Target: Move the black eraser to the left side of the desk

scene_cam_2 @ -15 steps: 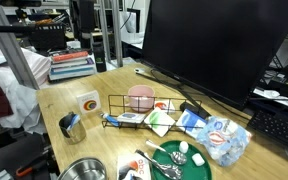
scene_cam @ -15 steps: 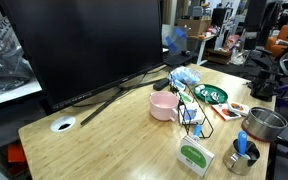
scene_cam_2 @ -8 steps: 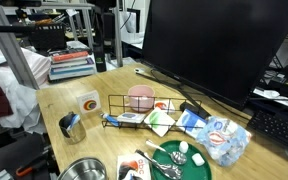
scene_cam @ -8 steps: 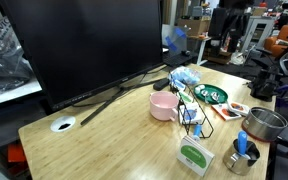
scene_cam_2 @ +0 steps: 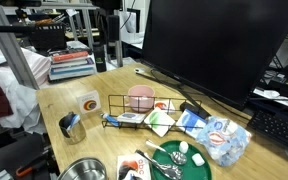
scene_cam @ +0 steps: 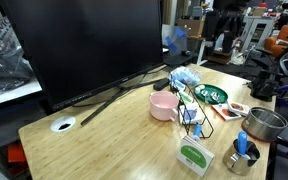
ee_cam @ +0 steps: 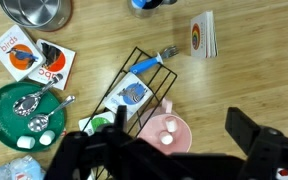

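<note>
The black eraser (scene_cam: 161,86) is a small dark block on the desk (scene_cam: 104,140) beside the monitor's stand leg, just behind the pink cup (scene_cam: 164,105). In an exterior view it lies (scene_cam_2: 191,106) between the wire rack and the monitor. It does not show in the wrist view. My gripper (ee_cam: 180,125) is open and empty, high above the pink cup (ee_cam: 167,133), which holds two white lumps. In both exterior views the gripper (scene_cam: 222,40) (scene_cam_2: 112,50) hangs well above the desk, far from the eraser.
A large monitor (scene_cam: 84,45) fills the desk's back. A black wire rack (ee_cam: 134,85), green plate (ee_cam: 24,110), metal bowl (ee_cam: 39,12), small cards (ee_cam: 202,35) and a wrapped packet (scene_cam_2: 224,140) crowd one end. The white-ringed cable hole (scene_cam: 63,125) is at the other end.
The arm has moved further into view above the desk's far end. Nothing on the desk has moved.
</note>
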{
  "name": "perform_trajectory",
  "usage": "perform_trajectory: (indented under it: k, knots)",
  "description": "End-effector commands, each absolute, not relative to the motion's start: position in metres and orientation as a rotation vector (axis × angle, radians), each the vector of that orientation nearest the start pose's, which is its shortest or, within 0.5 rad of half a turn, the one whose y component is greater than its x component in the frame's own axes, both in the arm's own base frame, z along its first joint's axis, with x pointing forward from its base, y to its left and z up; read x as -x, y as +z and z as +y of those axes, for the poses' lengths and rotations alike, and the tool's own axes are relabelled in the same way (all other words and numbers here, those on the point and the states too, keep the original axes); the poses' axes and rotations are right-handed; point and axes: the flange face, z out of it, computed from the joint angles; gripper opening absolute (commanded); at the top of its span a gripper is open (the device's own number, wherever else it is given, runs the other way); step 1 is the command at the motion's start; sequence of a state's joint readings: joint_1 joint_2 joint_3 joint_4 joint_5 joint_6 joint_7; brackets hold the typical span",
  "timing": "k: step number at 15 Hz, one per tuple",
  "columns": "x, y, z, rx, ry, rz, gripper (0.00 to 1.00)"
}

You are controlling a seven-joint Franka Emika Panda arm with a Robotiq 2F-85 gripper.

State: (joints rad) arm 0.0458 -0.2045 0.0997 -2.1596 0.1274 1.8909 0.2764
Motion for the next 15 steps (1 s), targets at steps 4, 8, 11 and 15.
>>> perform_trajectory:
  k: [4, 8, 11, 15]
  knots:
    - [-0.488, 0.482, 0.080, 3.045, 0.151, 0.284, 1.00]
    - [-0.523, 0.493, 0.069, 2.997, 0.120, 0.433, 1.00]
    - [-0.560, 0.496, 0.062, 2.974, 0.101, 0.567, 1.00]
    - [-0.611, 0.480, 0.051, 2.896, 0.081, 0.869, 1.00]
